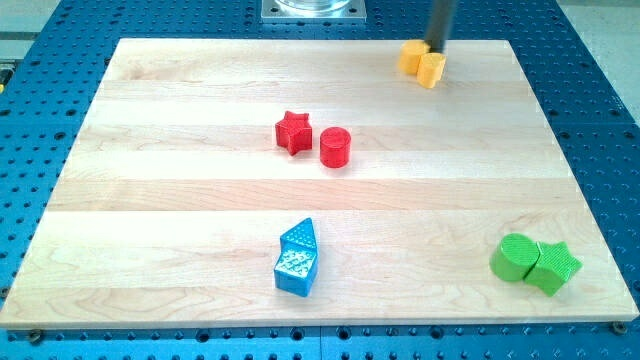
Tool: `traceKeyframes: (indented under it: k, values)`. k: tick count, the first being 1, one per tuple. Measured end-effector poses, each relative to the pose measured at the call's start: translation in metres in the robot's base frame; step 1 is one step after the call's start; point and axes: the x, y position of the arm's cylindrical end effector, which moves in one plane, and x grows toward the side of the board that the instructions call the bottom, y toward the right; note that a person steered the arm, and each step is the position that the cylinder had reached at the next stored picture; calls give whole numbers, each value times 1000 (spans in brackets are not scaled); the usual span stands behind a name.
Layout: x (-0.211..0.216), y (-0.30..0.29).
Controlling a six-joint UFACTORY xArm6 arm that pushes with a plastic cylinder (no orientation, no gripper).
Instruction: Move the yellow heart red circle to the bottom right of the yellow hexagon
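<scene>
Rod's tip [437, 50] sits at the yellow pair's top edge; no jaws on it. Yellow heart [432, 70] touches yellow hexagon [411, 56] at its lower right, heading unclear. Red circle [335, 147] is far lower-left of hexagon, upright, beside red star [293, 132].

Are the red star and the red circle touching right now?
Apart. The camera view shows a thin strip of bare wood between the red star and the red circle.

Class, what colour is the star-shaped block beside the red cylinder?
Red star, shown in the camera view.
</scene>
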Motion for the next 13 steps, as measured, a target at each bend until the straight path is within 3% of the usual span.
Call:
traceKeyframes:
  k: [1, 2, 3, 4, 6, 7, 9, 10, 11, 12, 13]
  values:
    - [2, -86]
    - [-22, 2]
    - [-11, 96]
    - [24, 88]
    - [34, -28]
    - [52, 15]
    - [43, -73]
    - [70, -19]
    - [178, -19]
    - [229, -62]
    - [211, -131]
